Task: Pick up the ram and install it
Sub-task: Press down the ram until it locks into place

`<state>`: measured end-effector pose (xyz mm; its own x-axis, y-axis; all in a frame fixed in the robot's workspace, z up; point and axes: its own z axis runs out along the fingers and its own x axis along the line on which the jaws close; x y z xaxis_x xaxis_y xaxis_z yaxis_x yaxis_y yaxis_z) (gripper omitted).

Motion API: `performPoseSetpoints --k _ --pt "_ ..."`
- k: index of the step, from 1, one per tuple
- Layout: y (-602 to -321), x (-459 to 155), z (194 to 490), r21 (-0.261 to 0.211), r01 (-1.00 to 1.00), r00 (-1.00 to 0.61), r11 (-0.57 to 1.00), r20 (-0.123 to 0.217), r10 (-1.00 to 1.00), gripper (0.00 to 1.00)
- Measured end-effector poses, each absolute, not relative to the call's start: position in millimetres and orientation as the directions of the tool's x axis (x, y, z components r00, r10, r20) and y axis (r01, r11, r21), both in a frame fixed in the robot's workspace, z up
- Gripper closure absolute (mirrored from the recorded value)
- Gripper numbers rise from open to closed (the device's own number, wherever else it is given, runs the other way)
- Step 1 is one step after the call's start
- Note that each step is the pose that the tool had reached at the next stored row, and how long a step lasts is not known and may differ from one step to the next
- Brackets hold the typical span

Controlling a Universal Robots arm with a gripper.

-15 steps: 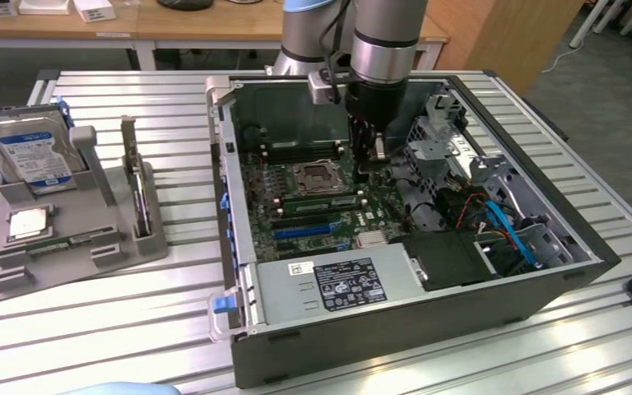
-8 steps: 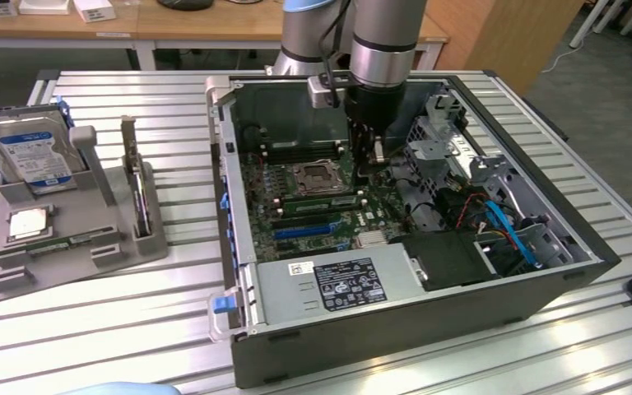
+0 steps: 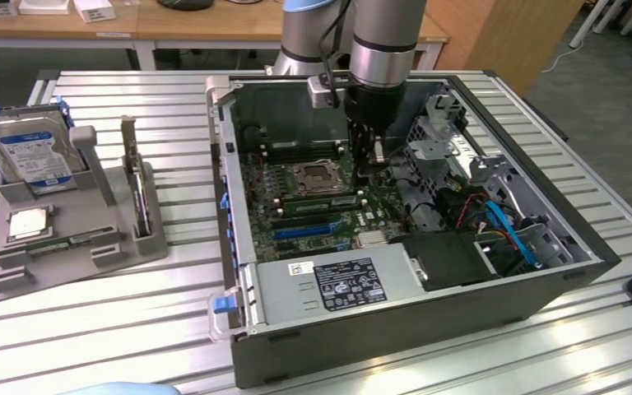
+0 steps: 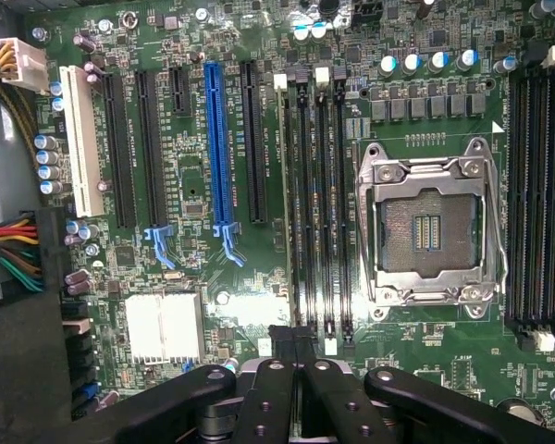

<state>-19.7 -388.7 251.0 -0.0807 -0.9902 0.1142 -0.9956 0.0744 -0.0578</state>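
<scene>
Exterior view's left is showing a grey holder (image 3: 129,239) sitting on the slatted metal tabletop (image 3: 129,329). A hard drive (image 3: 33,152) with a blue-white label is standing upright in its back slot, and a square silver CPU chip (image 3: 29,224) is lying flat in front of the drive. Toward the middle, an open computer case (image 3: 404,329) is lying on its side with the motherboard (image 3: 327,216) facing up and the power supply (image 3: 338,284) sitting at its near end. The arm is reaching down into the case, and the pincer (image 3: 374,160) is hanging just over the board beside the empty CPU socket (image 3: 318,175). Toward the exterior view's right, a metal drive cage (image 3: 448,148) and blue cables (image 3: 513,234) are filling that side of the case.

Wrist view is looking straight down at the board. The pincer (image 4: 296,338) is showing its fingers pressed together, with nothing pinched between them. The ram (image 4: 288,203) is appearing edge-on as a thin pale strip standing in the memory slot between the long expansion slots (image 4: 222,148) and the CPU socket (image 4: 430,227), its near end lying just beyond the fingertips; whether they are touching it is not clear
</scene>
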Motion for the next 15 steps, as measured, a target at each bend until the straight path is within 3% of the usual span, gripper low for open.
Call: performPoseSetpoints --k 15 --pt "-388.1 -19.7 245.4 -0.058 -0.996 -0.081 0.074 0.114 -0.99 0.9"
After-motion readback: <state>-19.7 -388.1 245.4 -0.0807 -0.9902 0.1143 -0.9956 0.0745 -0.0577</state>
